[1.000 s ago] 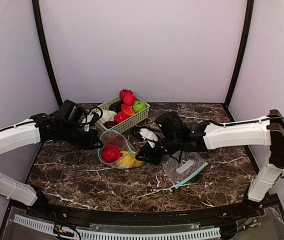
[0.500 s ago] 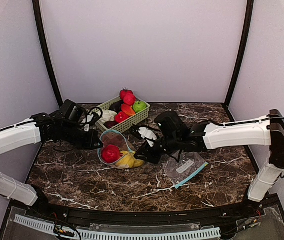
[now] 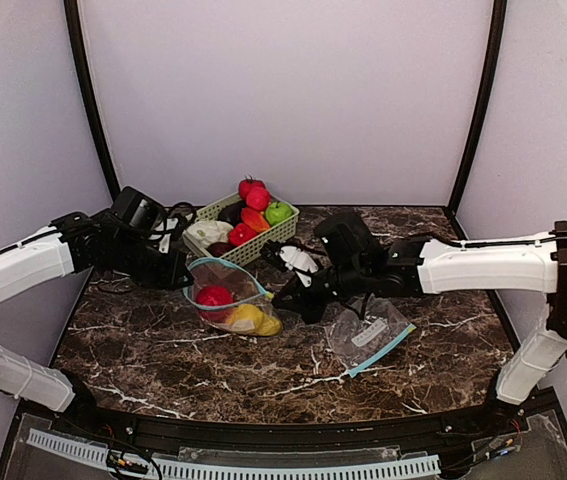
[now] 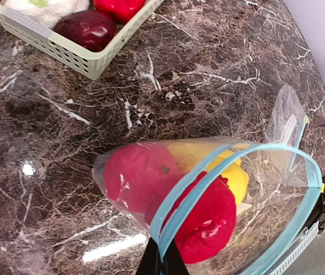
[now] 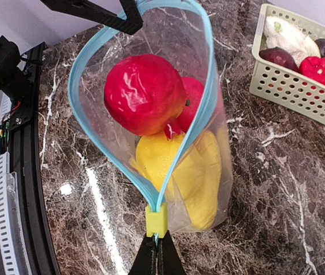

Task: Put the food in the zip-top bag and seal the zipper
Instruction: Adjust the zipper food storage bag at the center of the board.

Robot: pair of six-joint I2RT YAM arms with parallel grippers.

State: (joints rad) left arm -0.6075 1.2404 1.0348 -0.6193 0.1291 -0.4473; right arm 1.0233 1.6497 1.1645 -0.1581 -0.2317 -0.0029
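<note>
A clear zip-top bag (image 3: pixel 231 292) with a blue zipper rim hangs stretched between both grippers, its mouth wide open. Inside lie red food (image 5: pixel 142 93) and yellow food (image 5: pixel 180 172). My left gripper (image 4: pixel 162 261) is shut on the rim at the bag's left end (image 3: pixel 185 281). My right gripper (image 5: pixel 157 253) is shut on the rim's other end, just behind the yellow slider (image 5: pixel 156 220), and sits right of the bag (image 3: pixel 281 298). More food, red, orange, green, purple and pale, fills the pale green basket (image 3: pixel 266 242).
A second, flat, empty zip-top bag (image 3: pixel 368 336) lies on the marble table to the right of my right gripper. The basket (image 5: pixel 291 97) stands at the back, close behind the held bag. The black table edge and cables (image 5: pixel 13 74) run along the near side.
My right gripper has shut on the bag's zipper end by the slider. Both arms have drawn apart and up, stretching the bag and lifting its mouth; the left gripper shifted back and left.
</note>
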